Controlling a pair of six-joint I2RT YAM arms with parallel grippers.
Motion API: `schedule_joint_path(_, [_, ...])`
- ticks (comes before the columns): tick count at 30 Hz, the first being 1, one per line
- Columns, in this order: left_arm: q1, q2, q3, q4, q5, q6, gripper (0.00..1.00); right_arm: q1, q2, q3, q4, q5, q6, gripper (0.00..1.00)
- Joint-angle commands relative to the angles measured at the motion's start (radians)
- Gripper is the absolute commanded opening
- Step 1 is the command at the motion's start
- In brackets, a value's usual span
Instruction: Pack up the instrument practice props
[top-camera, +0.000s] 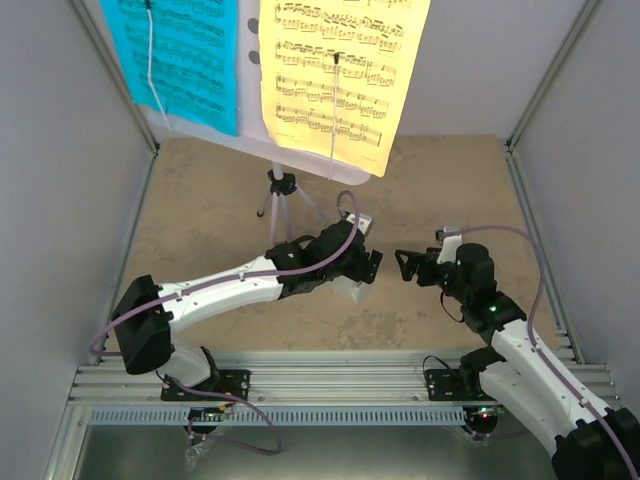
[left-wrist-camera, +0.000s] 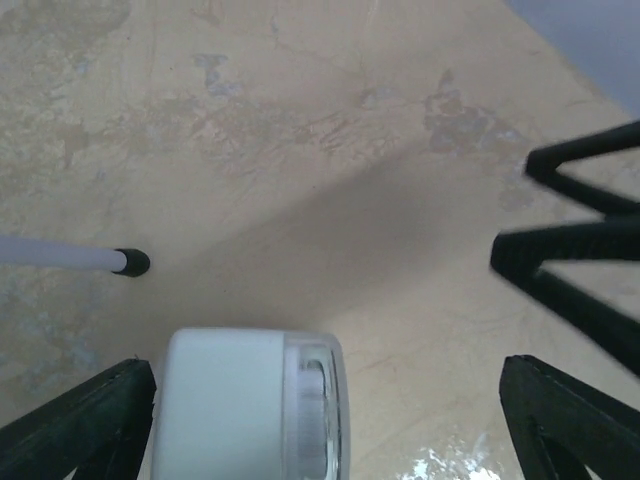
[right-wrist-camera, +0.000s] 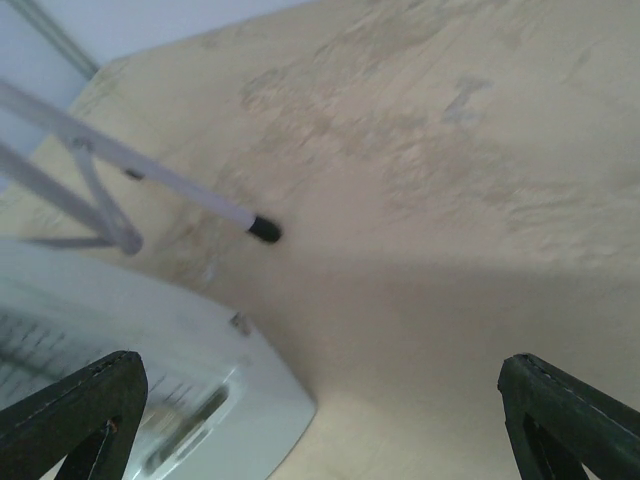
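Two end effectors stand released over the table (left-wrist-camera: 300, 150): the left end effector (left-wrist-camera: 328, 372) straddles the metronome (left-wrist-camera: 240, 400), close to one finger, and the right end effector (top-camera: 405, 262) hangs just beside it.

top external: high, above and behind arm bases, looks down and forward over whole table (top-camera: 200, 220); far, wide; music stand (top-camera: 250, 150) cropped at top edge.
left wrist: low, close over table, looks forward-down between left gripper fingers (left-wrist-camera: 90, 420); metronome (left-wrist-camera: 250, 400) at bottom edge, very near.
right wrist: low, close, tilted, faces left; right gripper fingers (right-wrist-camera: 70, 410) in bottom corners.
shared: metronome in all three views; black-tipped tripod foot (left-wrist-camera: 130, 262) in both wrist views; left wrist also catches right gripper (left-wrist-camera: 512, 210).
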Motion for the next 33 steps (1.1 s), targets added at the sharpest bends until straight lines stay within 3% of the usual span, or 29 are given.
schedule_joint_path(1, [-0.004,-0.095,-0.046,0.013,0.051,-0.036,0.98,-0.004,0.002,-0.098,0.07,-0.278,0.048,0.97])
schedule_joint_path(3, [-0.004,-0.155,-0.088,-0.002,0.087,-0.034,0.99,0.012,0.005,-0.162,0.135,-0.345,0.062,0.98])
schedule_joint_path(7, [0.03,-0.289,-0.146,-0.033,0.207,-0.01,0.99,0.151,0.024,-0.227,0.22,-0.292,0.089,0.98])
schedule_joint_path(12, [0.17,-0.409,-0.184,-0.032,0.413,0.027,0.99,0.369,0.129,-0.212,0.256,-0.086,0.101,0.98])
schedule_joint_path(17, [0.219,-0.437,-0.167,-0.027,0.513,0.049,0.99,0.464,0.279,-0.142,0.24,0.133,0.035,0.98])
schedule_joint_path(21, [0.22,-0.448,-0.177,-0.03,0.543,0.043,0.99,0.483,0.392,-0.088,0.25,0.192,-0.017,0.98])
schedule_joint_path(24, [0.221,-0.462,-0.194,-0.04,0.52,0.051,0.99,0.493,0.406,-0.099,0.332,0.184,-0.019,0.98])
schedule_joint_path(27, [0.232,-0.453,-0.197,-0.055,0.503,0.057,0.99,0.486,0.41,-0.102,0.34,0.282,0.008,0.98])
schedule_joint_path(29, [0.24,-0.433,-0.193,-0.054,0.536,0.064,0.99,0.449,0.394,-0.111,0.36,0.309,0.013,0.98])
schedule_joint_path(33, [0.241,-0.388,-0.163,-0.052,0.594,0.104,0.99,0.259,0.347,-0.141,0.407,0.197,0.0,0.98])
